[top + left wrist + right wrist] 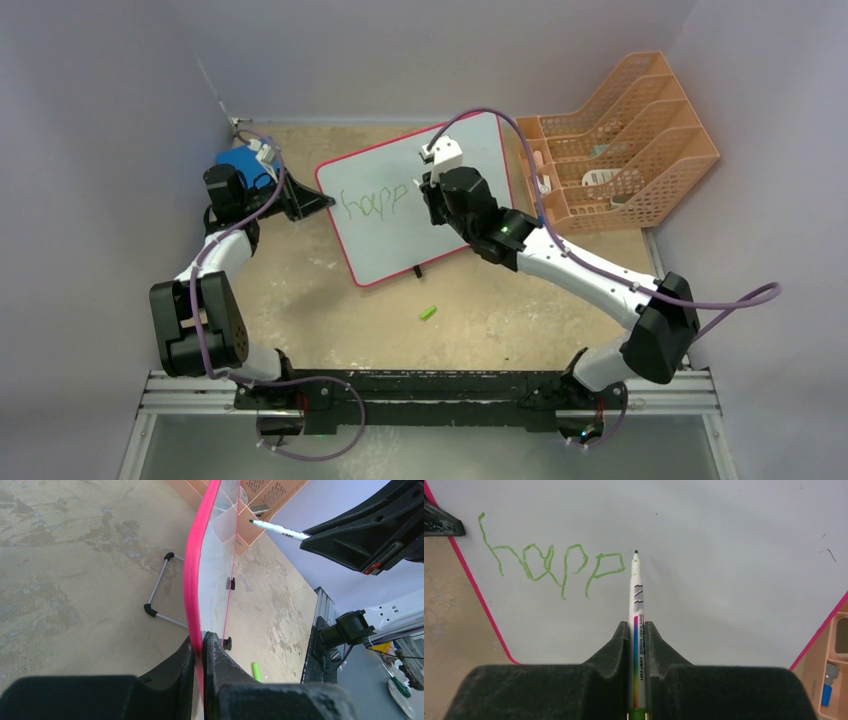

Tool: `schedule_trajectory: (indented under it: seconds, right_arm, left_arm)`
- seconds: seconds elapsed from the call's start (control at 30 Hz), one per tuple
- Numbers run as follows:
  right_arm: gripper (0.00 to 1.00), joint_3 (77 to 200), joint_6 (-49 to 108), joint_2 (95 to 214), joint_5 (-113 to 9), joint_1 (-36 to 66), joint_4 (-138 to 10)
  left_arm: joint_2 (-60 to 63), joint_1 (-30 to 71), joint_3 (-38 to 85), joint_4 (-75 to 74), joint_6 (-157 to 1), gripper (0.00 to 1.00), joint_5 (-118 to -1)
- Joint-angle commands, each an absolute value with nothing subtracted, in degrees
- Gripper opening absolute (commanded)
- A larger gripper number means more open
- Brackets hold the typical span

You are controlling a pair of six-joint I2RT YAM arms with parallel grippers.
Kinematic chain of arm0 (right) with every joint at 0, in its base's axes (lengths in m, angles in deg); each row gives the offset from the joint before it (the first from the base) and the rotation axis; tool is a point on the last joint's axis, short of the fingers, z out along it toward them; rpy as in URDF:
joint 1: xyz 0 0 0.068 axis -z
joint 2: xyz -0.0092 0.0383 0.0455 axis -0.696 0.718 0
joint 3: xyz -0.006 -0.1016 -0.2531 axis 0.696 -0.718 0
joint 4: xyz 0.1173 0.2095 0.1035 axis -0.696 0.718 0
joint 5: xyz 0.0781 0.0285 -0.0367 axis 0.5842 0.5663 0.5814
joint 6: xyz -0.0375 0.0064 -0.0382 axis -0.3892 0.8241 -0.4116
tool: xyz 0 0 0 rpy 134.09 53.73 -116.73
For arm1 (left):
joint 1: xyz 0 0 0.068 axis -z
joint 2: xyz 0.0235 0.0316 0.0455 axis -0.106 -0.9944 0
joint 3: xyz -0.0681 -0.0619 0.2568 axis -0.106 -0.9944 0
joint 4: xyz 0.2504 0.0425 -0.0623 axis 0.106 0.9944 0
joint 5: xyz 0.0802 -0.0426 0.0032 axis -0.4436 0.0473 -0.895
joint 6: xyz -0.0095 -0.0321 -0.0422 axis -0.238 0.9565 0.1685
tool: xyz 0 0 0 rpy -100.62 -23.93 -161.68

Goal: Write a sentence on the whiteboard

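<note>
Toward the far middle of the tabletop (500,310) the whiteboard (385,245) stands tilted, left fingers (220,665) clamped on its left rim, right fingers (614,650) gripping a pen (636,595) just right of the unfinished sentence (549,562), so the next letter probably wants light, even pressure.

The table (500,310) is tan and scuffed. The whiteboard (395,245) stands on it in the middle. A small green cap (429,313) lies near it. An orange rack (640,150) sits back right, a blue block (238,160) back left.
</note>
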State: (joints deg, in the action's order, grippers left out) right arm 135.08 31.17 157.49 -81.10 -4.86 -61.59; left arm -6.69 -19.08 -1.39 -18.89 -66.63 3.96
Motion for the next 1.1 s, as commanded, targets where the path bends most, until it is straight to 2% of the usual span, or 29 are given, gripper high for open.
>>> schedule_trajectory:
  seconds: [0.0,1.07]
  right_arm:
    - [0.00,135.13,29.00,157.15,-80.84,-4.58,-64.44]
    - [0.00,137.94,27.94,161.41,-80.19,-4.41,-63.60]
  left_arm:
    - [-5.56,-18.13,-0.28,-18.93,-69.40,0.00,3.91]
    - [-5.56,-18.15,-0.17,-18.71,-69.49,0.00,3.96]
